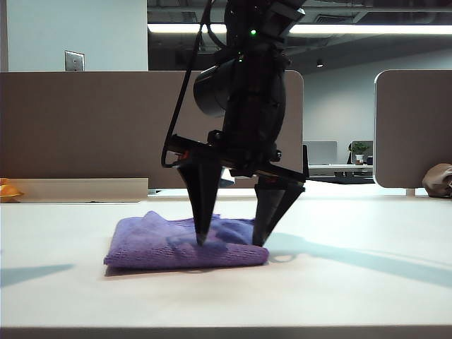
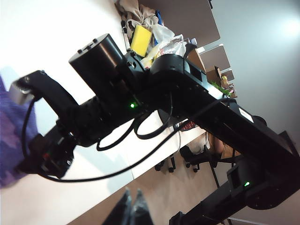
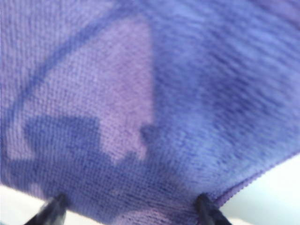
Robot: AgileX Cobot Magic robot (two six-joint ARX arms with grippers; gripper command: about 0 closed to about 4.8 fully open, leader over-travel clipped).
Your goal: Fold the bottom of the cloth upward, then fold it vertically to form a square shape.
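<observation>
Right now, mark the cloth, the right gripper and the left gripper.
the cloth (image 1: 152, 246): exterior view, on its fuzzy top surface, left part.
the right gripper (image 1: 229, 239): exterior view, midway between its two spread fingertips over the cloth.
the left gripper (image 2: 132, 209): left wrist view, between its shut fingertips.

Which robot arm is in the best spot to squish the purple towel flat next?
Probably the right. The right gripper is open, fingertips down on the cloth. The left gripper is shut and off to the side, away from it.
</observation>
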